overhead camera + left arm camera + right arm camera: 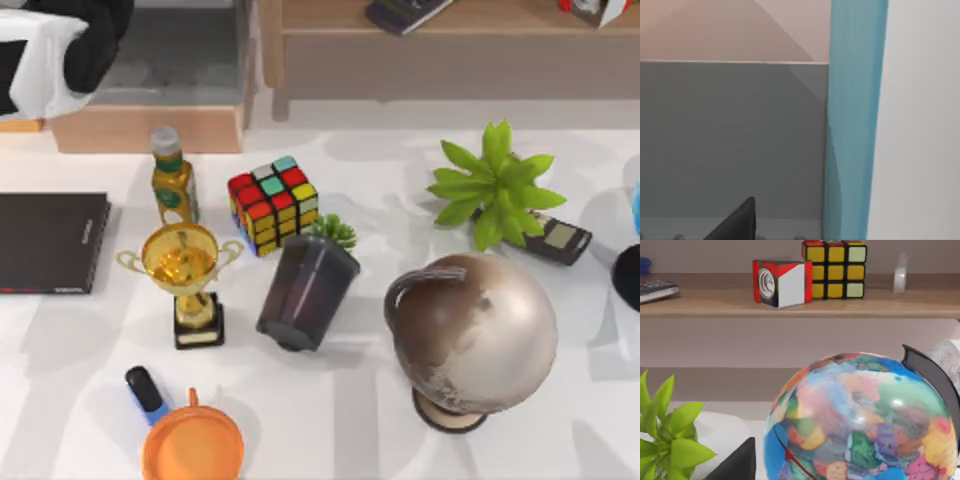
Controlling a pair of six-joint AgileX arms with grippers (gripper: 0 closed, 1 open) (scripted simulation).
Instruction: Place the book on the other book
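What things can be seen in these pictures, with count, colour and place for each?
other book: one, black, table's left edge
book: one, teal-blue, close in left wrist view
trophy: one, gold, beside black book
bottle: one, amber, behind trophy
puzzle cube: one, multicoloured, centre
dark bin: one, tipped, centre
globe: one, brownish, right
green plant: one, right rear
orange bowl: one, front left
left arm: top left corner
right gripper: near a colourful globe

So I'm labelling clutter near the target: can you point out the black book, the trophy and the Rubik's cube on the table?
black book (50,240), top view, middle of its cover.
trophy (180,262), top view, gold cup bowl.
Rubik's cube (272,203), top view, top face.
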